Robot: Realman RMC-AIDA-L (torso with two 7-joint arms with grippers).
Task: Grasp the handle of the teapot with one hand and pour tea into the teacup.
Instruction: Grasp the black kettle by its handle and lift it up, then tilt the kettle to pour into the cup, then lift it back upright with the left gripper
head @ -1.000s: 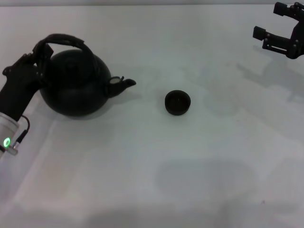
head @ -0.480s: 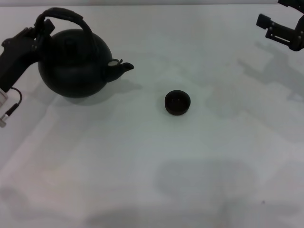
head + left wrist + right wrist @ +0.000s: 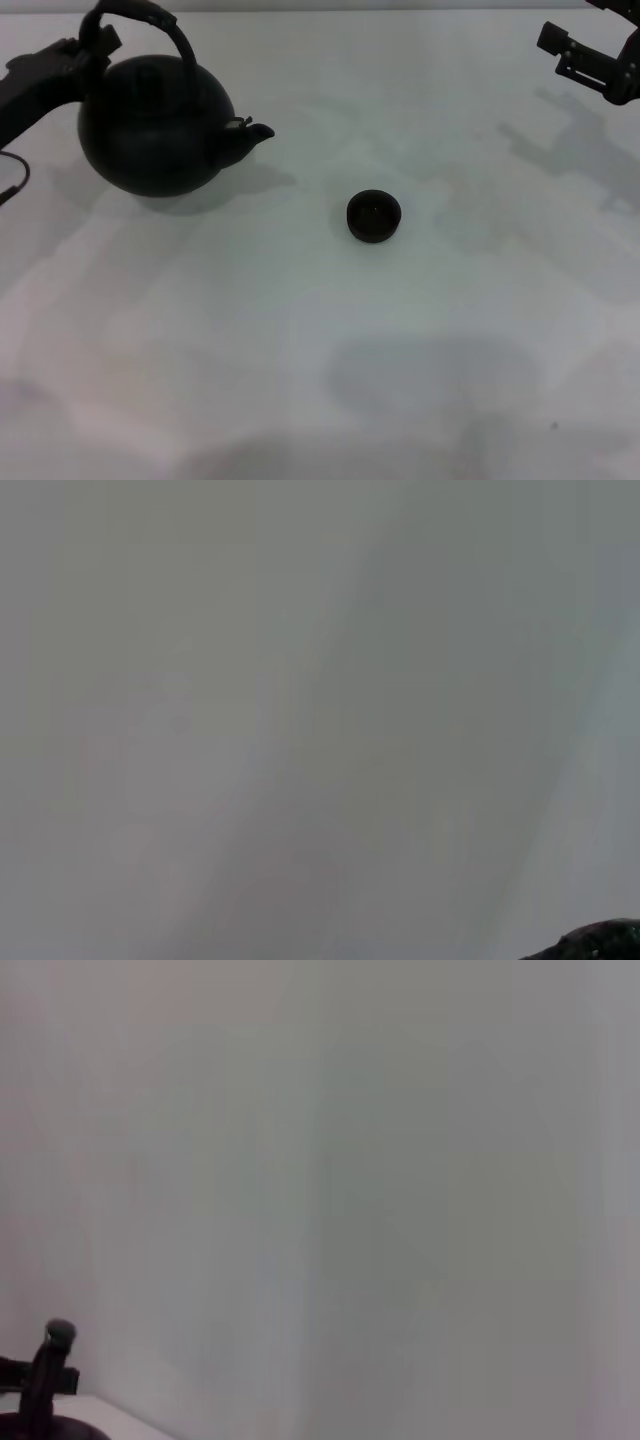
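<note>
Item: teapot [image 3: 155, 125], large, round, matte black, located at the far left of the white desk [image 3: 330, 350], spout pointing toward the robot's right; a shadow lay on the desk below it, and whether the base touched the surface could not be told. Handle [image 3: 140, 20], arched, dark, partly cut off by the upper edge of the head view. Left claw [image 3: 88, 50], at the left end of the handle, closed on it; its fingertips were hard to separate from the black handle. Teacup [image 3: 374, 216], tiny, low, dark, upright on the desk, well apart from the teapot, to the robot's right of the spout, nothing between the two. Right claw [image 3: 590, 50], at the far right corner, above the desk, partly cropped; its jaws stood apart and held nothing. Left wrist view: pale blank surface, with only a sliver of a dark rough object at one corner, unidentifiable.
</note>
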